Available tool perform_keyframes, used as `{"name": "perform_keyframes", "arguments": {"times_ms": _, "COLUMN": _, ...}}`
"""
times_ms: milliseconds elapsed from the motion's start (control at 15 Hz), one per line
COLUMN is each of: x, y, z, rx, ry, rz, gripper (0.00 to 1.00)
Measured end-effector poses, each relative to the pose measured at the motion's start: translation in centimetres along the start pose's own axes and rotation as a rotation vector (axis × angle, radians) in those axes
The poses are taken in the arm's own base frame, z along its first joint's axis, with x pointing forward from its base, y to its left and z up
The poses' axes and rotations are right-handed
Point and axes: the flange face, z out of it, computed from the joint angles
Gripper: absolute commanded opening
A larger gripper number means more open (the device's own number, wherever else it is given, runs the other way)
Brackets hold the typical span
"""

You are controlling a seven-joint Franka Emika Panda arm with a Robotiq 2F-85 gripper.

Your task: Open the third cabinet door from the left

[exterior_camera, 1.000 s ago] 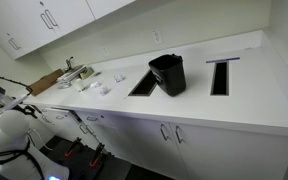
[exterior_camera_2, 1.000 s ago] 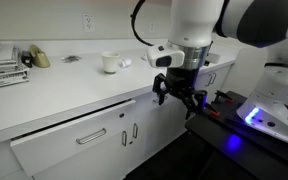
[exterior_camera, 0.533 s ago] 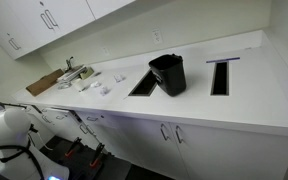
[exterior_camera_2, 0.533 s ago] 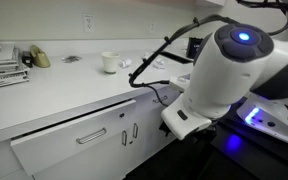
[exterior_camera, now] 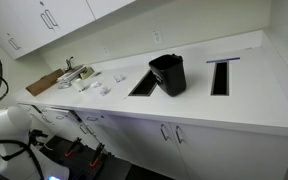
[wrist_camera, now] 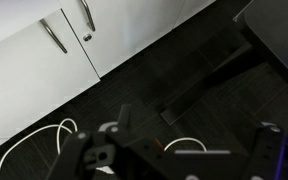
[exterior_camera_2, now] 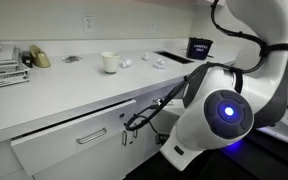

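Much of the third cabinet door from the left [wrist_camera: 29, 60] is cropped away — it stands shut above the gripper [wrist_camera: 184, 150], upright, long axis vertical. Jaws are a dark blur (spread).

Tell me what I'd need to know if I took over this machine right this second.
Tool: open, empty, hanging above the dark floor, apart from the cabinets.
Cabinet doors: all those in view are shut. I cannot tell here which is third from the left.
Done: nothing yet, no handle touched.
Left: find the third door, bring the tool to its handle, grip it and pull it open.
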Motion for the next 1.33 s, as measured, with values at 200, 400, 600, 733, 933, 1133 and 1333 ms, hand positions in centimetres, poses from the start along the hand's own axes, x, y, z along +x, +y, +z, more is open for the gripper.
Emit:
{"name": "perform_keyframes", "arguments": {"times_ms": 200, "x": 0.0, "y": 0.2, "z": -0.2, "rx": -0.003, "ry": 0.000, "rz": 0.000, "gripper": 1.00}}
{"name": "perform_keyframes", "arguments": {"times_ms": 400, "x": 0.6, "y": 0.3, "z": 0.5, "rx": -0.119, "ry": -0.070, "rz": -0.101, "gripper": 1.00}}
{"name": "perform_keyframes", "arguments": {"times_ms": 600, "x": 2.6, "y": 0.0, "z": 2.1, "rx": -0.238, "ry": -0.144, "rz": -0.242, "gripper": 1.00}}
{"name": "perform_keyframes", "arguments": {"times_ms": 733, "x": 4.2, "y": 0.1, "z": 3.7, "rx": -0.315, "ry": -0.191, "rz": -0.340, "gripper": 1.00}}
{"name": "perform_keyframes", "arguments": {"times_ms": 933, "x": 6.0, "y": 0.2, "z": 7.4, "rx": -0.377, "ry": -0.267, "rz": -0.483, "gripper": 1.00}}
{"name": "perform_keyframes", "arguments": {"times_ms": 1133, "x": 6.0, "y": 0.9, "z": 12.0, "rx": -0.344, "ry": -0.365, "rz": -0.622, "gripper": 1.00}}
{"name": "perform_keyframes", "arguments": {"times_ms": 1333, "x": 5.2, "y": 1.9, "z": 15.5, "rx": -0.280, "ry": -0.447, "rz": -0.709, "gripper": 1.00}}
